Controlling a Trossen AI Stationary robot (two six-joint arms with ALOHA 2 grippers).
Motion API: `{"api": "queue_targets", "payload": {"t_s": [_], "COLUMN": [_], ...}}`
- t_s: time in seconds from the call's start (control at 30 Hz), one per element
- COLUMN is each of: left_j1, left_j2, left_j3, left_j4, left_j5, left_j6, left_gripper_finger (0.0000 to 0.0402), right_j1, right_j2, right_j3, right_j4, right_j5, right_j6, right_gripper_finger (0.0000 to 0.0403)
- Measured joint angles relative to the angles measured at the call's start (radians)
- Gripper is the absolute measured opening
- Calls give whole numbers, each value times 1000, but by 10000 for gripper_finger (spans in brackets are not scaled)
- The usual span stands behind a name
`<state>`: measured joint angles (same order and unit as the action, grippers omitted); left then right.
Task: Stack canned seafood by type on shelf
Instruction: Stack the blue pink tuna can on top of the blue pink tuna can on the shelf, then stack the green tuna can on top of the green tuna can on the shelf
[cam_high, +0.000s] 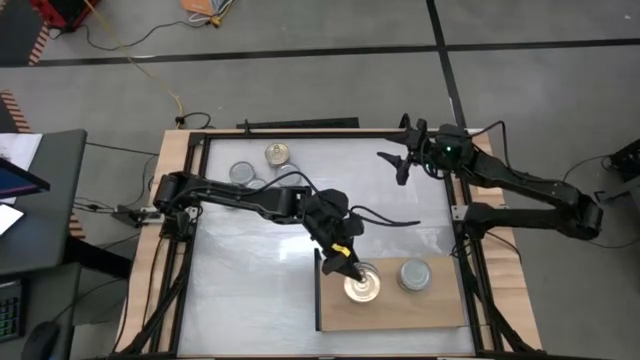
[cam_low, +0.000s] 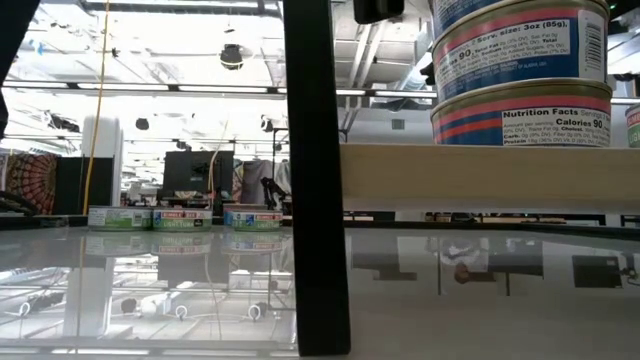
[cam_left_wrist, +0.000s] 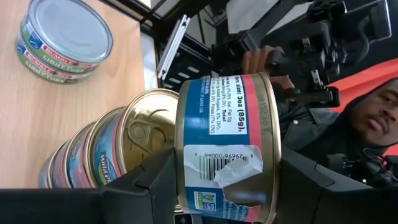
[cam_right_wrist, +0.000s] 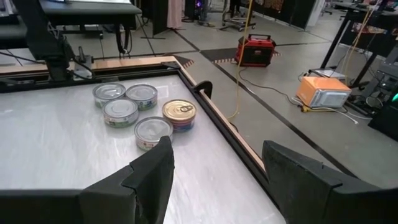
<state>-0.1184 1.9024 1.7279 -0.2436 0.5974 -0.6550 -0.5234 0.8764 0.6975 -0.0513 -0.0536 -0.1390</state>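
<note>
My left claw (cam_high: 345, 262) hid part of the gold-lidded stack (cam_high: 362, 285); the low view cropped the stack's top.

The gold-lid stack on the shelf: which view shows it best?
Left wrist view: the gold-lid stack fills the frame beside the can between the left gripper's fingers. The high view shows only its top lid; the low view shows labels; the right wrist view misses it.

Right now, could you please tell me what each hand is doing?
Left hand: closed around a red-and-blue can, above the gold-lidded stack on the shelf.
Right hand: open, holding nothing.
</note>
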Motion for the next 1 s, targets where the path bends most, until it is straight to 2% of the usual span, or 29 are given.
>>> {"api": "queue_targets", "payload": {"t_s": [0.53,0.7,0.77,1.0], "left_j1": [15,20,26,24], "left_j2": [0,0,0,-1], "left_j3": [0,1,29,145], "left_j4": [-12,-70,-153,-341], "left_j5": [53,100,116,-25], "left_j6": [113,137,156,320], "left_gripper_finger": [317,333,334,334], "right_j1": [0,0,0,1], "right_j2": [0,0,0,0], "right_j3": [0,0,0,0], "right_j4": [2,3,3,6], "right_j5": [-2,-2,-2,-3], "right_j6": [7,7,7,8], "right_gripper_finger": [272,272,272,272]}}
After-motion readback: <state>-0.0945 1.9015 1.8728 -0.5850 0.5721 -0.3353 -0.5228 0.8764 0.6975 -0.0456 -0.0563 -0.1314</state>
